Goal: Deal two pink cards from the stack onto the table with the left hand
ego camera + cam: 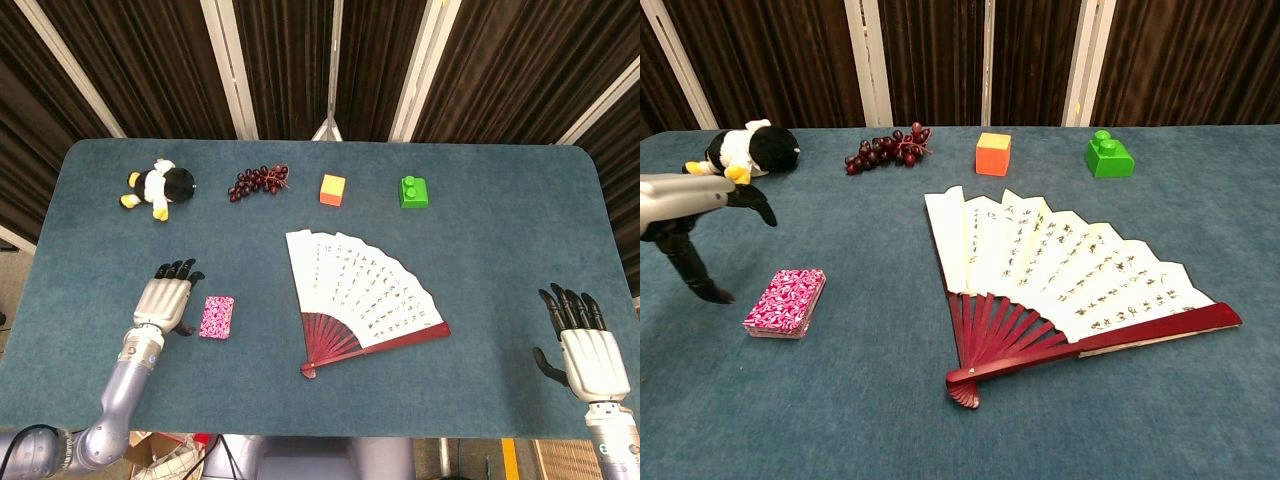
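Observation:
A small stack of pink patterned cards [216,316] [786,301] lies on the blue table left of centre. My left hand [167,298] [690,215] hovers just left of the stack, palm down, fingers stretched forward and thumb hanging low beside the cards. It holds nothing and does not touch the stack. My right hand [583,344] stays at the table's right front edge in the head view, fingers apart and empty; the chest view does not show it.
An open paper fan [361,297] [1063,278] with red ribs lies right of the cards. Along the far side stand a toy penguin [158,187] [744,151], dark grapes [258,182] [887,148], an orange cube [332,189] [993,154] and a green brick [414,191] [1107,155].

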